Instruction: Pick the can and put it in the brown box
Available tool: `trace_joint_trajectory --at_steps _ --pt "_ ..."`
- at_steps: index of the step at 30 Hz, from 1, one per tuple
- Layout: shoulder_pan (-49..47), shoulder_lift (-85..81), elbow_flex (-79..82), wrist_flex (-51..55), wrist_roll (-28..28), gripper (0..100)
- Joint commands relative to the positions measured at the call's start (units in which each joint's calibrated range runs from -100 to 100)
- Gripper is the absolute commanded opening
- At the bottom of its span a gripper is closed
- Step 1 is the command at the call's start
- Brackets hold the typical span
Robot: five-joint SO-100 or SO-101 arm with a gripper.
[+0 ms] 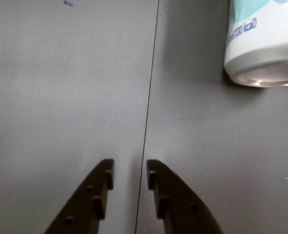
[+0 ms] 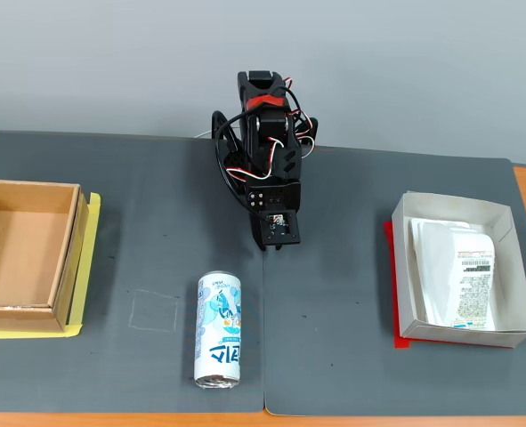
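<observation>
Here, in the fixed view, the slim white and light-blue drink can with silver metal ends (image 2: pixel 219 331) lies on its side on the dark grey mat of the tabletop (image 2: pixel 352 356), in the lower middle of the frame, long axis running up and down the picture. A faint square outline (image 2: pixel 153 311) is drawn on the mat just left of it. The shallow square box of plain brown cardboard (image 2: pixel 24 256) sits at the left edge of the frame on a yellow sheet (image 2: pixel 89 258), well apart from the can, interior bare. At the right, a white paper box (image 2: pixel 458 267) holds printed receipts (image 2: pixel 470 276). The black arm (image 2: pixel 267 151) stands folded at upper centre.

In the wrist view, the black two-finger pincer (image 1: pixel 130 168) enters from the bottom edge, fingers parted by a narrow gap and holding nothing, over a seam (image 1: pixel 151 73) between mats. The can's silver end and white wall (image 1: pixel 260 48) fill the upper right corner, well clear of the fingertips.
</observation>
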Motion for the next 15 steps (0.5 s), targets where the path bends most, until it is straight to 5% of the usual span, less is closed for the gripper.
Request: trace_joint_trajectory --at_steps 1,15 --pt "0.09 -0.08 -3.07 0.02 -0.27 8" --pt "0.09 -0.08 -3.07 0.02 -0.27 8"
